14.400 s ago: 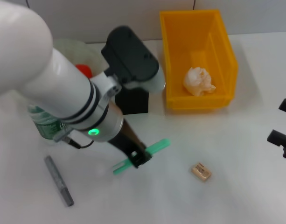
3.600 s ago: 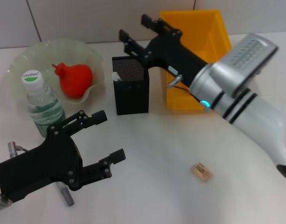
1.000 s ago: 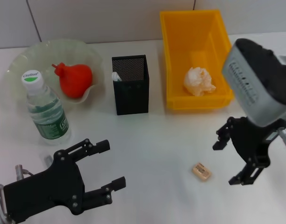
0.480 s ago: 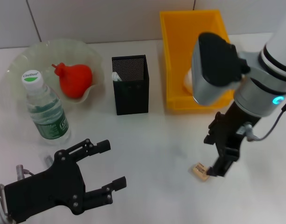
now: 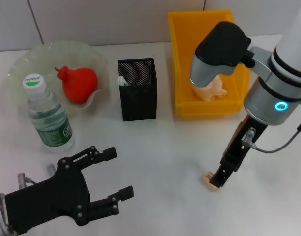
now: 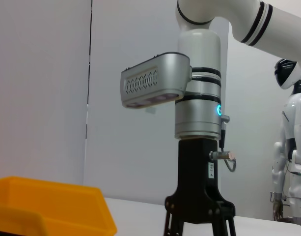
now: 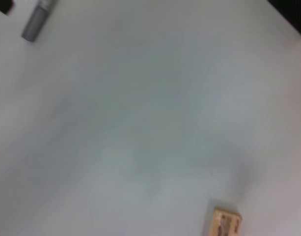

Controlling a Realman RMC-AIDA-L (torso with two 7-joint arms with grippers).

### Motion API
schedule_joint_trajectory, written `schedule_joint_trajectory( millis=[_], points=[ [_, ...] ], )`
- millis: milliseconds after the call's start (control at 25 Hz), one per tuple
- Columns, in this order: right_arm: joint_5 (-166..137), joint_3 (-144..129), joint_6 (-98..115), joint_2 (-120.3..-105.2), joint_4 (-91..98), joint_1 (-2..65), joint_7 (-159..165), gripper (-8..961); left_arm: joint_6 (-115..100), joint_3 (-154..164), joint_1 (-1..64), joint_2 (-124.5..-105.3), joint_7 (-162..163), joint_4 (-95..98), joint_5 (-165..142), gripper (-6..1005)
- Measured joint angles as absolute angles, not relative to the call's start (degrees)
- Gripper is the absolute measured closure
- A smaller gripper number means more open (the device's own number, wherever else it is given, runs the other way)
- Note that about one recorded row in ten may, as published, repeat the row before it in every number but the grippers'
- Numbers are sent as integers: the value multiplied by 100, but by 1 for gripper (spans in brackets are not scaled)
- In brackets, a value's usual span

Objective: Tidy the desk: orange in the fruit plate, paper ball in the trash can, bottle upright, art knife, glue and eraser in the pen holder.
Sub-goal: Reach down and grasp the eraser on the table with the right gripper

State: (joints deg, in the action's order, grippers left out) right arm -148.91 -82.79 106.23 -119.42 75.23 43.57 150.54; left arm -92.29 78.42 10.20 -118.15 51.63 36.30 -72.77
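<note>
Reaching down to the table [image 5: 165, 147], the right hand [image 5: 220, 178] stands right at the eraser [image 5: 207, 180], its dark fingers covering part of the tan block; they are apart and not pressed onto it. In the right wrist view the eraser [image 7: 224, 222] lies flat on the bare white surface, and the grey art knife [image 7: 38, 19] shows far off at the edge.

The left hand [image 5: 98, 183] hovers low at the near left of the table with its fingers spread apart and nothing between them.

The pomegranate [image 5: 79, 83] sits in the plate [image 5: 22, 69] at the far left. The bottle [image 5: 47, 115] stands upright just in front of the plate, white cap up. The pen holder [image 5: 137, 96] stands between the plate and the bin [image 5: 182, 59], with a white tip showing inside at its left wall. The paper ball [image 5: 214, 88] lies in the bin, partly hidden by the right arm. In the left wrist view the right arm rises from the table beside the bin [image 6: 52, 206].
</note>
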Motion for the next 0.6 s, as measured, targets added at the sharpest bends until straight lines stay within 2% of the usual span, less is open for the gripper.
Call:
schedule_joint_trajectory(
  millis=[600],
  points=[
    [-15085, -8858, 10089, -11962, 7507, 3947, 15847, 192, -9301, 7820, 1053, -11803, 5156, 3643, -7430, 193]
  ],
)
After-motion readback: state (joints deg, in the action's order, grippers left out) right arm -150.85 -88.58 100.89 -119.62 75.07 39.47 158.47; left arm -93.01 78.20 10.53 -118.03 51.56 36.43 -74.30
